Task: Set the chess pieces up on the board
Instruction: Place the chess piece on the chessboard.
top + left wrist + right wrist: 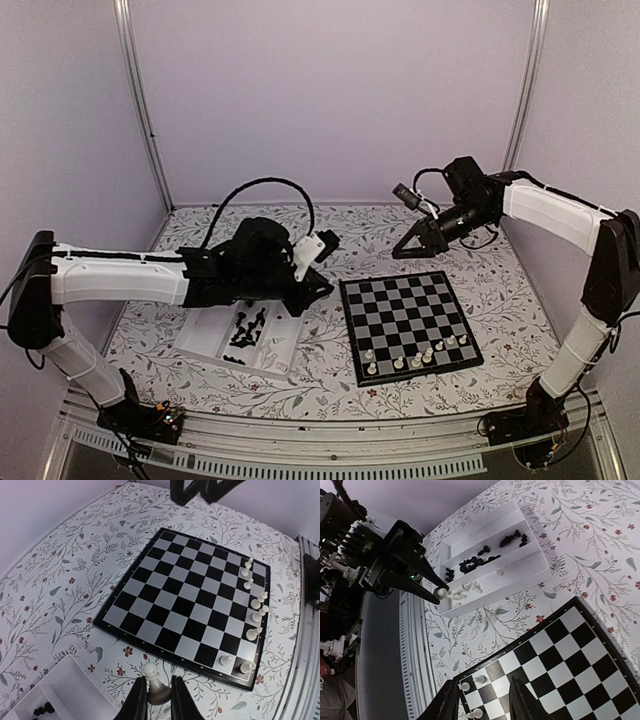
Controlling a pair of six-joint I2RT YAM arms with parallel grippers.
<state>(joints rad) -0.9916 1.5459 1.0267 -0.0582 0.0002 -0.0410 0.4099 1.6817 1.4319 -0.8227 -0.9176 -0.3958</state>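
My left gripper (158,681) is shut on a white pawn (150,672), held well above the flowered tablecloth just off the board's (165,587) near-left edge. From above, that gripper (320,289) hangs between the tray and the board (395,300). Several white chess pieces (427,353) stand along the board's near row. Farther back, above the board's far edge, my right gripper (412,245) is open with nothing between its fingers; in its own view it (482,705) looks down on the board's corner (555,660).
A white plastic tray (205,335) lies left of the board, with black pieces (247,328) in its compartments and a few white ones (470,586). The near table rail (330,440) and the purple walls close the space in.
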